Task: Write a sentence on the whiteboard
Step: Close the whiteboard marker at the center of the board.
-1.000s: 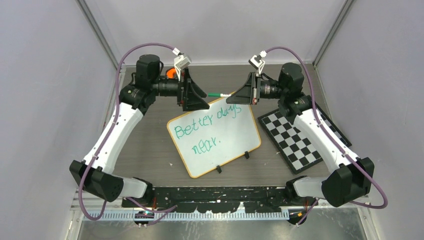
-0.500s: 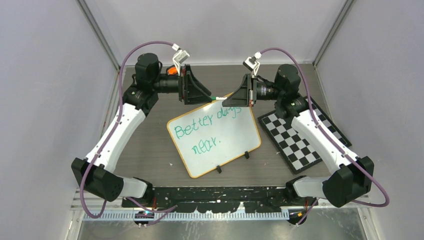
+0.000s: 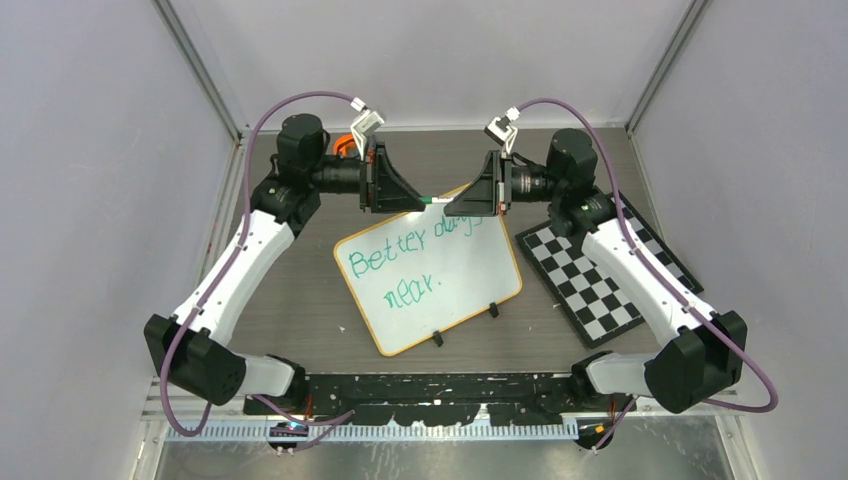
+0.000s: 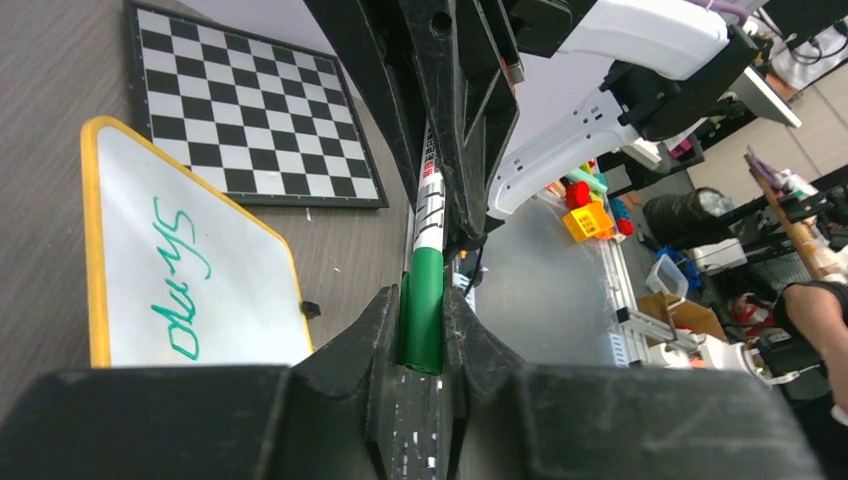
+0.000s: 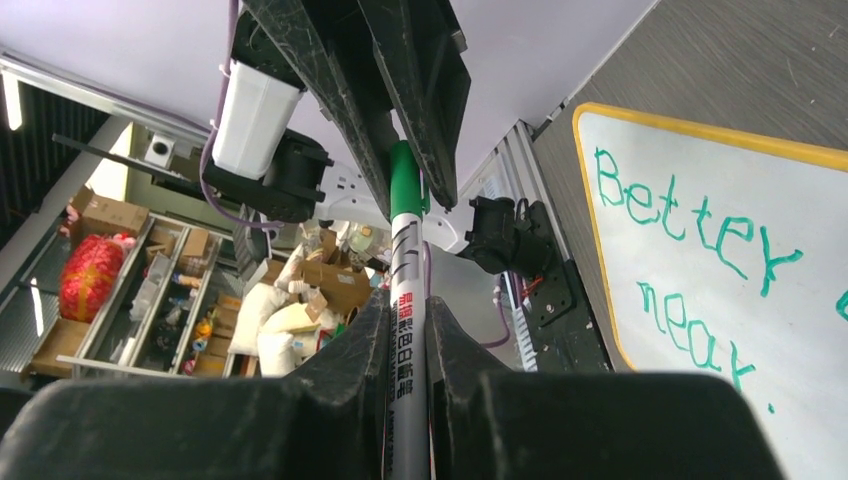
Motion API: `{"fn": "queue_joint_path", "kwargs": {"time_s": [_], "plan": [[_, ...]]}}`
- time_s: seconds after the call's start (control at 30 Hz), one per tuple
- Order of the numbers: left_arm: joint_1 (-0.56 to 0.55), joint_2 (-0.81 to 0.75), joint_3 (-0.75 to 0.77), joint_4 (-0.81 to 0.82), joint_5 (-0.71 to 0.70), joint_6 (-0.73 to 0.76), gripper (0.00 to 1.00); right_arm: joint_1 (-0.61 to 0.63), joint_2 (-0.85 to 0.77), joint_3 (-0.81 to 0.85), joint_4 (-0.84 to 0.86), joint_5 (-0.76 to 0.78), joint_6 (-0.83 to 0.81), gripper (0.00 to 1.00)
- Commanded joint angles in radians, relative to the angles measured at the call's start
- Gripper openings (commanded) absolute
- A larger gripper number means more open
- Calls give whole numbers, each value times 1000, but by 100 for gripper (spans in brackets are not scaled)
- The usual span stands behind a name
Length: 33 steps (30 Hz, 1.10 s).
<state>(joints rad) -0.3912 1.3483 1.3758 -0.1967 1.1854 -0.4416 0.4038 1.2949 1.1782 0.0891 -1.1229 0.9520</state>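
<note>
The whiteboard, orange-rimmed, lies tilted on the dark table. The sentence reads "Better days near." in green, on two lines. Above the board's far edge a marker hangs level between both grippers. My right gripper is shut on its white barrel. My left gripper is shut on the green cap at the other end. In the left wrist view, the left gripper pinches the cap from both sides. In the right wrist view, the right gripper clamps the printed barrel, with the cap beyond.
A black-and-white checkerboard lies right of the whiteboard, under the right arm. An orange object sits at the back behind the left wrist. Grey walls close in the table on both sides and at the back.
The left gripper moved right onto the marker's green end and closed on it. The right gripper, still holding the marker, shifted slightly left and toward the front.
</note>
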Motion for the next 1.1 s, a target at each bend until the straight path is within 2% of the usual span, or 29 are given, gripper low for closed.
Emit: {"fn": "queue_joint_path", "kwargs": {"time_s": [0.0,0.07,0.3,0.5,0.67,0.83,0.97,1.07], "plan": [[-13,-34,-5,38,11,-1,6,14,0,38,-37,-1,-62,0],[-17,-33,1,38,10,-6,0,25,3,54,-116,5,-122,0],[-64,-4,-16,103,24,-117,0,90,16,135,-382,38,-367,0],[-78,34,-106,495,52,-479,0,158,29,222,-614,99,-613,0],[-115,36,-133,522,55,-521,0,196,42,265,-729,147,-756,0],[-124,27,-152,510,74,-500,0,214,46,280,-775,171,-811,0],[-87,5,-116,348,65,-342,1,191,33,288,-783,184,-799,0],[-40,-15,-12,33,21,-83,30,159,28,285,-777,182,-766,0]]}}
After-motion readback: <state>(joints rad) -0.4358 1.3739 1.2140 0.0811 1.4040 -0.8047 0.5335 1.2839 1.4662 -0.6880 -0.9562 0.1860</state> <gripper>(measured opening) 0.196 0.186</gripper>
